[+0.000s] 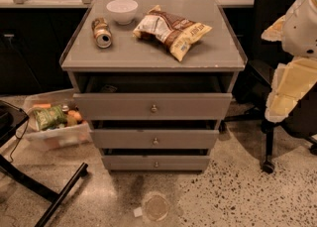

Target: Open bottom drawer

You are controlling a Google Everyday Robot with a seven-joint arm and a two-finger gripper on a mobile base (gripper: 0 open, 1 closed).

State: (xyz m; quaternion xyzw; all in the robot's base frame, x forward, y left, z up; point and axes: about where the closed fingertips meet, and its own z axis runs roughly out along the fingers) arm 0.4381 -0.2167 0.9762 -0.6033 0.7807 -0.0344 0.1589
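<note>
The grey cabinet (153, 52) stands in the middle with three drawers. The bottom drawer (124, 163) is the slimmest front, lowest, with a small round metal knob (156, 164). A thin dark gap shows above its front; its inside is hidden. The middle drawer (124, 139) and the top drawer (114, 106) stand out further, and the top one shows a dark opening. White and cream parts of my open gripper show at the right edge, level with the top drawer and well apart from the cabinet. My gripper is partly out of view.
A white bowl (122, 10), a can lying on its side (102, 32) and a chip bag (171, 30) lie on the cabinet top. A clear bin of snacks (52, 122) sits on the floor at the left. A black chair (277, 3) stands at the right, and a black chair base (59, 191) at the lower left.
</note>
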